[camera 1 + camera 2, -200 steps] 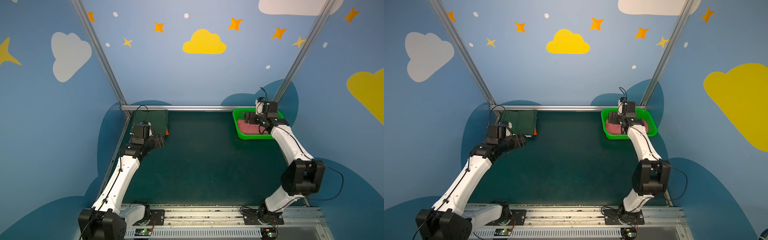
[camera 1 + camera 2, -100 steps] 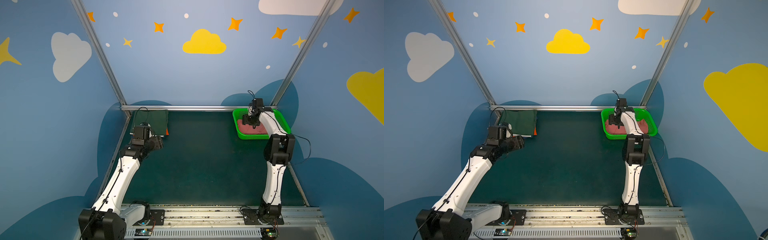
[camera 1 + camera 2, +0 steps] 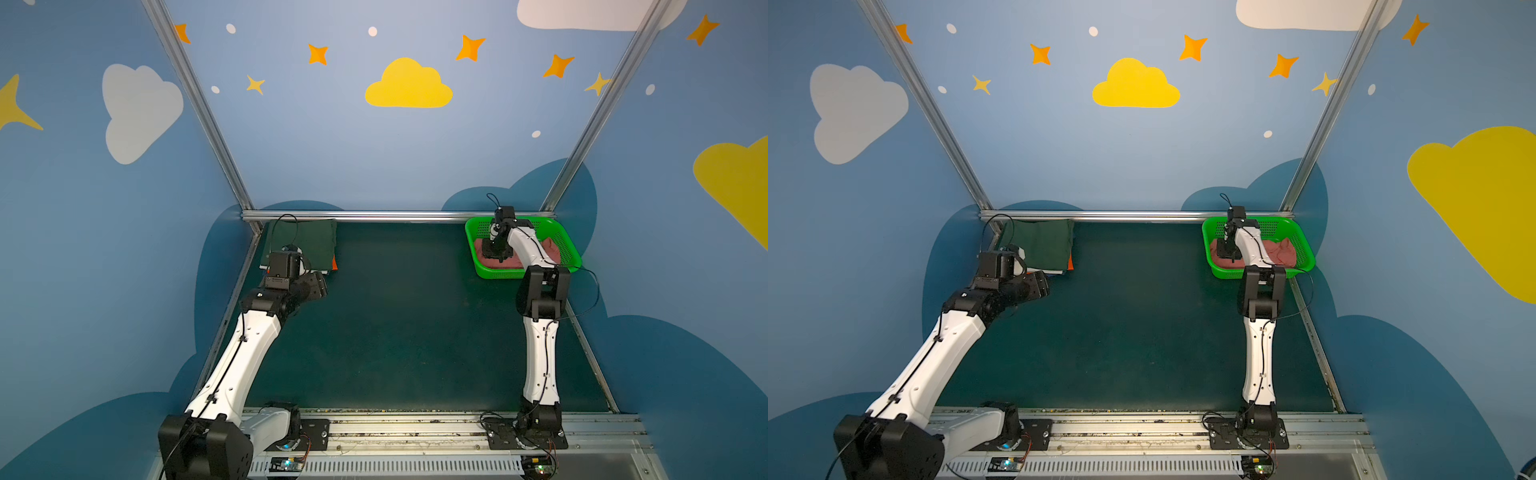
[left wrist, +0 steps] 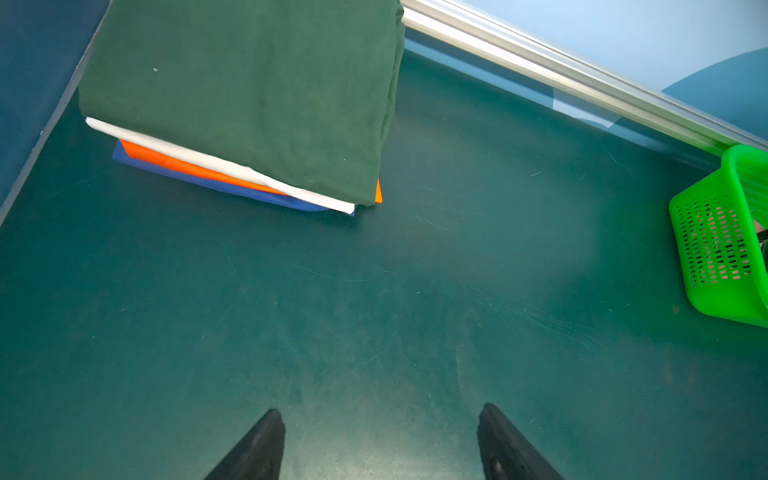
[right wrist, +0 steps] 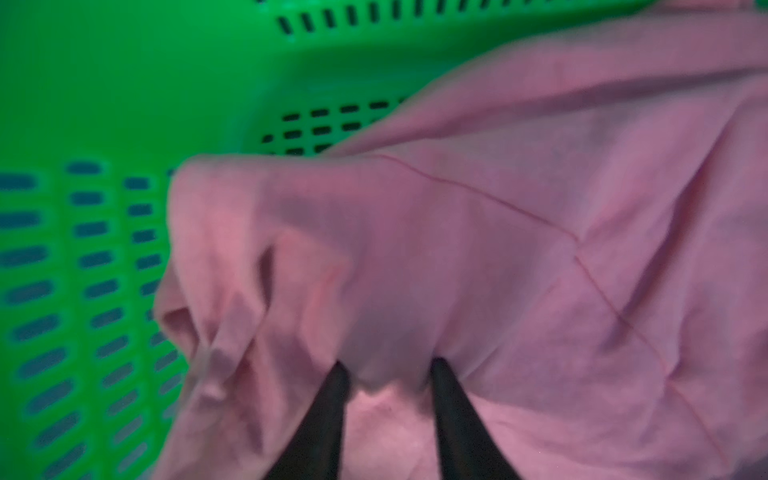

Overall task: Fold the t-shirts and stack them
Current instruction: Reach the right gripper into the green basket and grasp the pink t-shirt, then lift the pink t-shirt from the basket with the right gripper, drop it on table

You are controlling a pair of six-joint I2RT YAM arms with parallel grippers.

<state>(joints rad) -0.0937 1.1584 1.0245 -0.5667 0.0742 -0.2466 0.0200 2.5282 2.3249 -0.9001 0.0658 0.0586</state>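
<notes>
Far-left corner: folded stack [image 3: 303,245] w/ dark green t-shirt [image 4: 249,91] on top (left wrist cam alone separates white tee [image 4: 324,200], orange tee [image 4: 166,161], blue tee [image 4: 232,191] under it). Left gripper [image 4: 380,415] spread, near stack. Far right: right gripper [image 5: 388,370] inside green basket [image 3: 498,273], pinching salmon-pink t-shirt [image 5: 498,249] fold; top views too small to confirm grip.

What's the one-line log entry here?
left gripper open, empty, over table | right gripper pinching pink t-shirt in green basket | folded stack: dark green t-shirt on top
</notes>
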